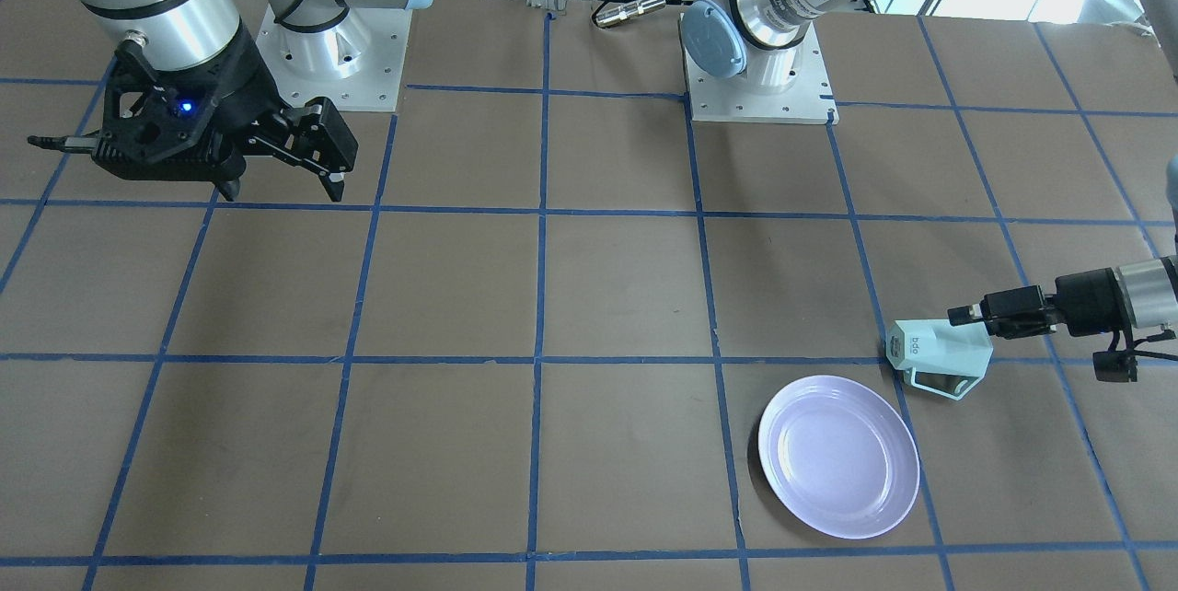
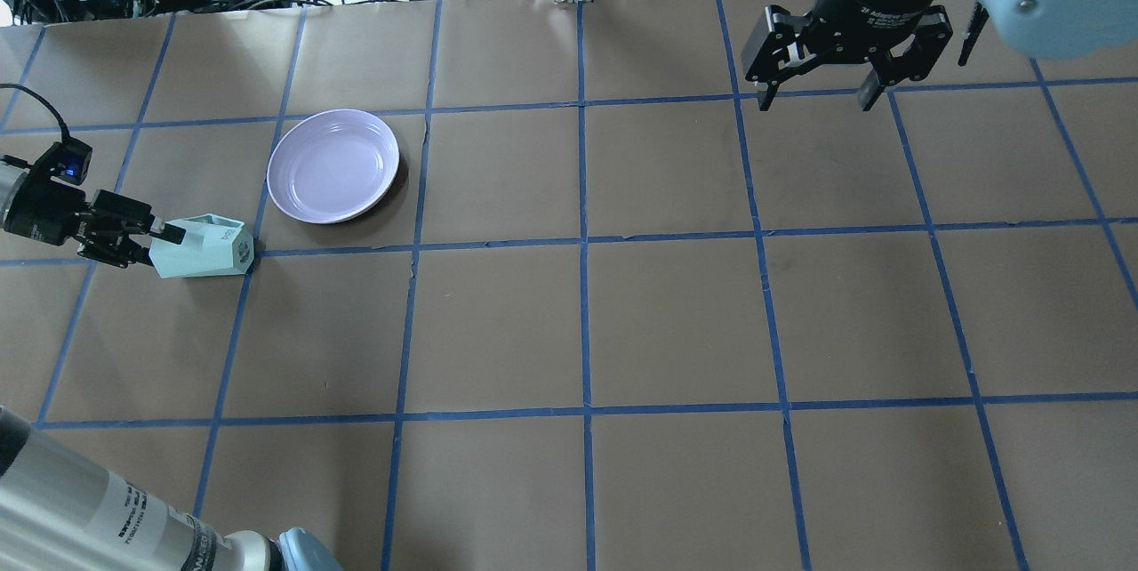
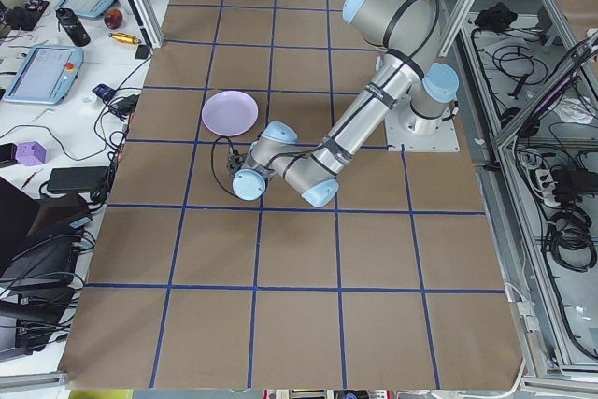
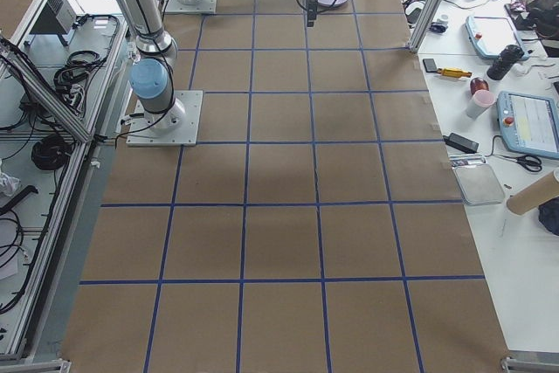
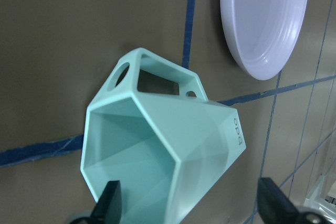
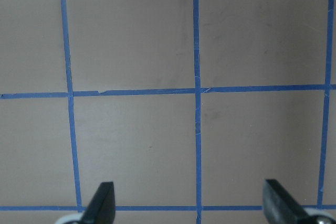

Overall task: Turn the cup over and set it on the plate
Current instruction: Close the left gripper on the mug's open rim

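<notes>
The mint-green cup [image 2: 203,246] lies on its side on the table, base toward the lavender plate [image 2: 333,164], which sits just beyond it. In the front-facing view the cup [image 1: 939,350] is next to the plate [image 1: 839,456]. My left gripper [image 2: 153,246] is open at the cup's mouth. In the left wrist view [image 5: 194,205] one finger is inside the mouth and the other outside the wall of the cup [image 5: 173,145], with the handle on the plate's side and the plate [image 5: 265,19] behind. My right gripper [image 2: 813,91] is open and empty, far away.
Two arm base plates [image 1: 759,98] [image 1: 336,66] stand at the robot's edge. A metal cylinder [image 1: 630,11] and cables lie beyond that edge. Blue tape lines [image 2: 582,242] grid the brown table. The right wrist view shows only bare table [image 6: 136,145].
</notes>
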Robot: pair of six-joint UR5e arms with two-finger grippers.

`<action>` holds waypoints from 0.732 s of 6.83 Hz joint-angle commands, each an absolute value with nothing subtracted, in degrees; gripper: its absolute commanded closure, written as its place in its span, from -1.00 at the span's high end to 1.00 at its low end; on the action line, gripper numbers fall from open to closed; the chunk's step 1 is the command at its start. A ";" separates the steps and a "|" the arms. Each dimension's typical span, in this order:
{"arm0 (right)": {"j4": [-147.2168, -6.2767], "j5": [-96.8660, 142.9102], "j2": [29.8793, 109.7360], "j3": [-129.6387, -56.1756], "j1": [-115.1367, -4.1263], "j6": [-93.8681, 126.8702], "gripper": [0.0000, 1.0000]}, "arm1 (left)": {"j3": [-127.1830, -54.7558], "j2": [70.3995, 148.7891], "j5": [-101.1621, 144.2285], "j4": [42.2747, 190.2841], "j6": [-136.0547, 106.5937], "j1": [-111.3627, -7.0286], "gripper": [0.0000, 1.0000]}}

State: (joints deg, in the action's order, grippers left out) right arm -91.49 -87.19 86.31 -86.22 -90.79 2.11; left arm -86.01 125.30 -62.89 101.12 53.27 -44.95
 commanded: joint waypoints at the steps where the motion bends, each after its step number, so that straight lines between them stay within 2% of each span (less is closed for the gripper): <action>1: -91.49 -87.19 86.31 -86.22 -90.79 2.11 1.00 | -85.78 125.42 -62.75 102.57 53.79 -44.91 -0.12; 2: -91.49 -87.19 86.31 -86.22 -90.79 2.11 1.00 | -85.78 125.16 -62.67 103.18 53.79 -45.09 -0.32; 3: -91.49 -87.19 86.31 -86.22 -90.79 2.11 1.00 | -85.78 124.81 -61.80 103.71 53.79 -45.17 -0.34; 5: -91.49 -87.19 86.31 -86.22 -90.79 2.11 1.00 | -85.35 123.76 -61.52 105.19 54.40 -45.61 -0.61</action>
State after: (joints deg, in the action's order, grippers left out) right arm -91.49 -87.19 86.31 -86.22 -90.79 2.11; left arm -85.63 124.45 -61.74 104.18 54.20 -45.30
